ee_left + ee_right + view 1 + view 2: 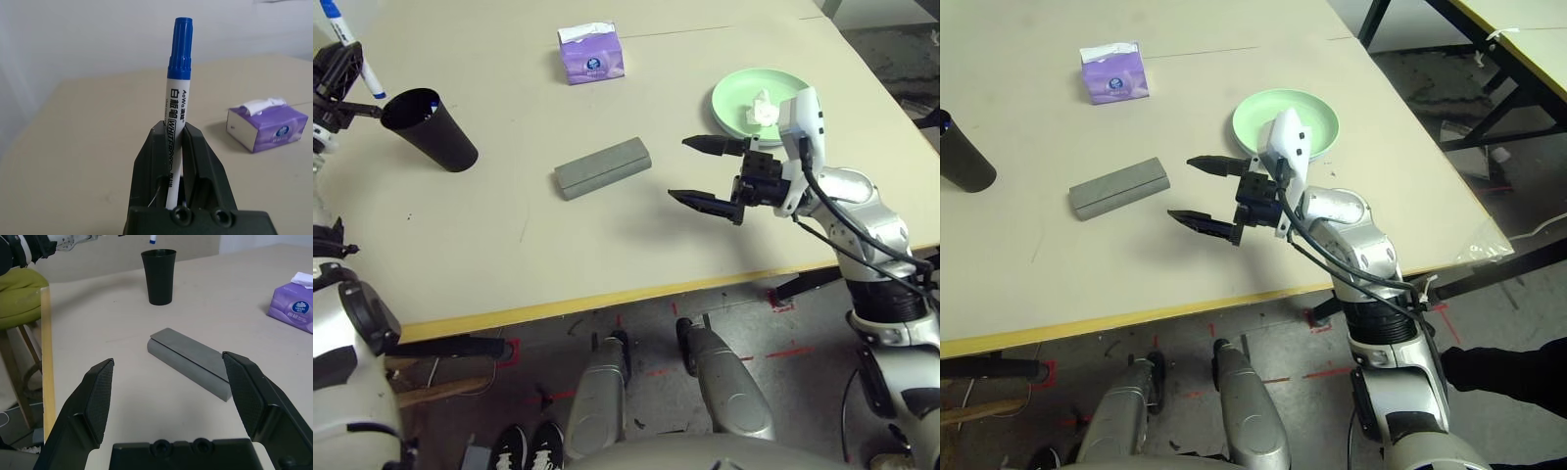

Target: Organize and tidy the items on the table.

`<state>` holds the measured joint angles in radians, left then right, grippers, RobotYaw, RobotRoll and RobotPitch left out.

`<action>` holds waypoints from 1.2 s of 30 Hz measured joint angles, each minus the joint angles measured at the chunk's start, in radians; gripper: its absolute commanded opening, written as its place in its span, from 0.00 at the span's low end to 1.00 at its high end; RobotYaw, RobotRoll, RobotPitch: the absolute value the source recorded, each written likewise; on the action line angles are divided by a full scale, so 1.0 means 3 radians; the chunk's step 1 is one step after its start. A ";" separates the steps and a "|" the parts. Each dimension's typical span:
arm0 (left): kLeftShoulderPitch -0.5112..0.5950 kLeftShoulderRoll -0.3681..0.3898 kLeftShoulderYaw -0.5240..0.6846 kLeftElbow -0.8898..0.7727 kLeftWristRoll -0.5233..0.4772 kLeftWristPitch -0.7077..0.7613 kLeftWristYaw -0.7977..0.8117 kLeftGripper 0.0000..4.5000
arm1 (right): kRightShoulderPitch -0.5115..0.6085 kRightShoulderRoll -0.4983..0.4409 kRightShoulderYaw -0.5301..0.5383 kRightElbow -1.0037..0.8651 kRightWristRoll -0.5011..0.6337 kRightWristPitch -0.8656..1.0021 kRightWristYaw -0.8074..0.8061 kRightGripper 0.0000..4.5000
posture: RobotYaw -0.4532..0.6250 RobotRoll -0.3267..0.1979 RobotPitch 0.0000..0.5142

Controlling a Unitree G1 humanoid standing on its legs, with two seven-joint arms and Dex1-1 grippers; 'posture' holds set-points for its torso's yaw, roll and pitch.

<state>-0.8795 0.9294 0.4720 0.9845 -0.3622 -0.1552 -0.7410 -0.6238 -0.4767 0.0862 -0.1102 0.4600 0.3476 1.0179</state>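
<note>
My left gripper [173, 132] is shut on a white marker with a blue cap [357, 59], held in the air at the table's far left. The end opposite the cap points down, just left of a black cup [433, 129]. A grey oblong glasses case [603, 167] lies closed in the middle of the beige table [509, 245]. My right gripper [678, 168] hovers open to the right of the case, fingers pointing at it and apart from it. Behind that gripper a pale green plate [734, 93] holds a crumpled white tissue [764, 108].
A purple tissue pack [591, 53] stands at the back centre. The table's yellow front edge [607, 304] runs below the case, and its right edge falls away just past the plate. Something blue shows inside the cup's rim.
</note>
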 measured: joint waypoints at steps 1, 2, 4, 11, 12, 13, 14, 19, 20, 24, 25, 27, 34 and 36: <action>0.0010 -0.0015 0.0003 0.0002 -0.0004 -0.0004 0.0005 0.06 | 0.0000 0.0000 0.0000 0.0000 0.0003 0.0003 0.0000 1.00 | 0.23 0.62 0.53; 0.0019 -0.0025 0.0005 0.0003 -0.0008 -0.0013 0.0007 0.06 | 0.0000 -0.0001 0.0000 -0.0001 0.0004 0.0007 -0.0001 1.00 | 0.23 0.62 0.53; 0.0046 -0.0043 0.0023 0.0002 -0.0023 -0.0032 0.0015 0.06 | 0.0000 -0.0004 0.0000 -0.0003 0.0005 0.0013 -0.0003 1.00 | 0.22 0.62 0.53; 0.0212 -0.0139 0.0069 -0.0025 -0.0099 -0.0023 0.0030 0.22 | -0.0001 -0.0012 -0.0003 -0.0017 0.0012 0.0017 -0.0015 1.00 | 0.23 0.62 0.54; 0.0232 -0.0139 0.0079 -0.0052 -0.0118 -0.0016 0.0038 0.28 | -0.0002 -0.0016 -0.0004 -0.0019 0.0014 0.0017 -0.0020 1.00 | 0.23 0.62 0.54; 0.0249 -0.0139 0.0087 -0.0089 -0.0132 -0.0009 0.0049 0.35 | -0.0002 -0.0020 -0.0004 -0.0019 0.0014 0.0018 -0.0024 1.00 | 0.23 0.62 0.54; 0.0255 -0.0139 0.0096 -0.0113 -0.0139 0.0000 0.0059 0.43 | -0.0003 -0.0021 -0.0005 -0.0019 0.0015 0.0018 -0.0028 1.00 | 0.23 0.62 0.54; 0.0280 -0.0138 0.0129 -0.0190 -0.0185 0.0066 0.0068 0.82 | -0.0016 -0.0021 -0.0005 -0.0019 0.0019 0.0018 -0.0029 1.00 | 0.24 0.62 0.55; 0.0286 -0.0137 0.0135 -0.0207 -0.0197 0.0078 0.0069 0.90 | -0.0019 -0.0021 -0.0005 -0.0019 0.0019 0.0018 -0.0029 1.00 | 0.24 0.62 0.55; 0.0303 -0.0125 0.0145 -0.0232 -0.0207 0.0102 0.0072 0.99 | -0.0034 -0.0019 -0.0005 -0.0019 0.0020 0.0018 -0.0029 1.00 | 0.24 0.62 0.55; 0.0307 -0.0120 0.0145 -0.0235 -0.0209 0.0112 0.0072 0.99 | -0.0036 -0.0019 -0.0005 -0.0019 0.0020 0.0018 -0.0029 1.00 | 0.24 0.62 0.55; 0.0308 -0.0104 0.0145 -0.0248 -0.0214 0.0143 0.0061 0.99 | -0.0036 -0.0014 -0.0005 -0.0017 0.0020 0.0018 -0.0030 1.00 | 0.24 0.62 0.55; 0.0395 0.0146 0.0109 -0.0594 -0.0402 0.0696 -0.0524 0.99 | -0.0035 0.0006 -0.0003 -0.0004 0.0021 0.0017 -0.0015 1.00 | 0.27 0.62 0.56; 0.0555 0.0325 0.0092 -0.0834 -0.0531 0.1030 -0.0925 0.99 | -0.0029 0.0004 -0.0003 0.0018 0.0021 0.0015 0.0008 1.00 | 0.27 0.62 0.57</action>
<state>-0.7129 1.0268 0.4996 0.7344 -0.5216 0.1538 -1.0183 -0.6323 -0.4756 0.0852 -0.1048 0.4662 0.3520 1.0204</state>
